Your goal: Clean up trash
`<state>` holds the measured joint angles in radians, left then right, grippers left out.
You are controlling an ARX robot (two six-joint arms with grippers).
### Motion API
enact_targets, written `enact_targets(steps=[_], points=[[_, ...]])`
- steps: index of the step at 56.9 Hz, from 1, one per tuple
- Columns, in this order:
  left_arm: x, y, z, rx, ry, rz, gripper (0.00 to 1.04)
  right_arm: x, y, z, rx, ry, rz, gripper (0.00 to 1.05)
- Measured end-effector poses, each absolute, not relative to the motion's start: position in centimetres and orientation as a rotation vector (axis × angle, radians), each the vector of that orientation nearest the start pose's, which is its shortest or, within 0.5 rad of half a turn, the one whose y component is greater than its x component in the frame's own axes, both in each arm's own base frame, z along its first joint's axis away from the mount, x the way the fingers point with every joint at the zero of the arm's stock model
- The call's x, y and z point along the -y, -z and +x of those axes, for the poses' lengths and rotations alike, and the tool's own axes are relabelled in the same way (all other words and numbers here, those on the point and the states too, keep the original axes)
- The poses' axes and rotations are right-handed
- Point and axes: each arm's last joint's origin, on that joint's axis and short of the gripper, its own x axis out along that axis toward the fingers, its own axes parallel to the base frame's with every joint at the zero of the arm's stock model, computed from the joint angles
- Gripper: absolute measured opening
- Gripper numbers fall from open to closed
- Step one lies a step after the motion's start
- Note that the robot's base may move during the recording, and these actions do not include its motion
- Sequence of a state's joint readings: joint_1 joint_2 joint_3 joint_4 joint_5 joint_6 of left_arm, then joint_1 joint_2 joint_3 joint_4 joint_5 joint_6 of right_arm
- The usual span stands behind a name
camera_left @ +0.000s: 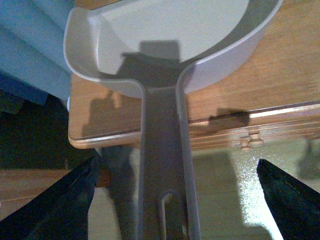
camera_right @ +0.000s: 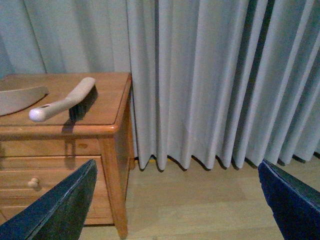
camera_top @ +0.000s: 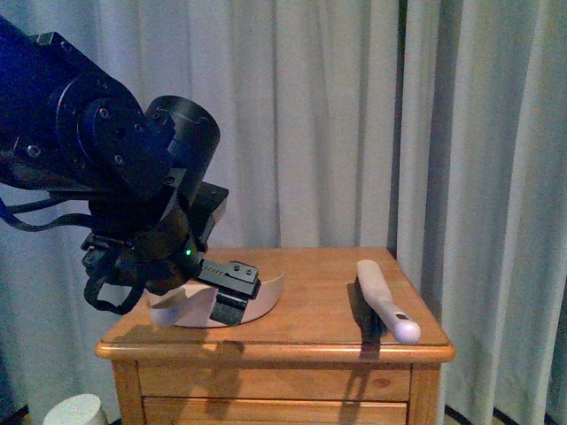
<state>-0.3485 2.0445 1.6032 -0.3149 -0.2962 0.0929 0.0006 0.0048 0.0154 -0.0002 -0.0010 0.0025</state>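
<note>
Front view: hovered over dustpan (camera_top: pixel 270 297) on tabletop (camera_top: pixel 310 329), left of brush (camera_top: pixel 383 297).
Straddled its handle (camera_left: pixel 162 145) with left pincer (camera_left: pixel 176 167) released; held right pincer (camera_right: pixel 177 170) released too, empty.

Curtain (camera_top: pixel 354 115): behind the nightstand (camera_top: pixel 310 329).
Dustpan (camera_top: pixel 268 299): on the nightstand's top, left part, with its handle jutting past the front edge.
Brush (camera_top: pixel 383 299): on the nightstand's top, right part, lying front to back.
Left gripper (camera_left: pixel 175 210): before the nightstand's left front, with a finger on each side of the dustpan handle, not touching it.
</note>
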Motion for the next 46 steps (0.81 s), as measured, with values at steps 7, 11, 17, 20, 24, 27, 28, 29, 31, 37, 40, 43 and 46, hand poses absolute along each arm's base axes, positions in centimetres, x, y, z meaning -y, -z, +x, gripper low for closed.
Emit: enact_targets(steps=[7,11,17,20,24,27,28,29,31,37,40,43,46], points=[[14.9,-21.5,43.8,-0.733,0.075,0.336,0.97,0.0,-16.8,9.7,0.010,-0.002,0.002,0.97],[14.9,-20.9,44.0,-0.746,0.075,0.340,0.97,0.0,-16.8,9.7,0.010,-0.002,0.002,0.97],[14.9,-20.2,44.2,-0.759,0.077,0.341,0.97,0.0,-16.8,9.7,0.010,-0.002,0.002,0.97],[14.8,-20.0,44.3,-0.764,0.075,0.342,0.97,0.0,-16.8,9.7,0.010,-0.002,0.002,0.97],[14.7,-19.8,44.4,-0.768,0.072,0.342,0.97,0.0,-16.8,9.7,0.010,-0.002,0.002,0.97],[14.6,-19.6,44.5,-0.772,0.070,0.342,0.97,0.0,-16.8,9.7,0.010,-0.002,0.002,0.97],[14.6,-19.5,44.6,-0.773,0.070,0.343,0.97,0.0,-16.8,9.7,0.010,-0.002,0.002,0.97],[14.6,-19.5,44.6,-0.772,0.069,0.342,0.97,0.0,-16.8,9.7,0.010,-0.002,0.002,0.97],[14.6,-19.5,44.7,-0.771,0.069,0.341,0.97,0.0,-16.8,9.7,0.010,-0.002,0.002,0.97],[14.6,-19.6,44.8,-0.759,0.061,0.348,0.90,0.0,-16.8,9.7,0.010,-0.002,0.002,0.97],[14.6,-19.7,44.9,-0.754,0.059,0.350,0.79,0.0,-16.8,9.7,0.010,-0.002,0.002,0.97],[14.6,-19.7,44.9,-0.751,0.058,0.351,0.71,0.0,-16.8,9.7,0.010,-0.002,0.002,0.97],[14.6,-19.7,44.9,-0.749,0.059,0.352,0.62,0.0,-16.8,9.7,0.010,-0.002,0.002,0.97]])
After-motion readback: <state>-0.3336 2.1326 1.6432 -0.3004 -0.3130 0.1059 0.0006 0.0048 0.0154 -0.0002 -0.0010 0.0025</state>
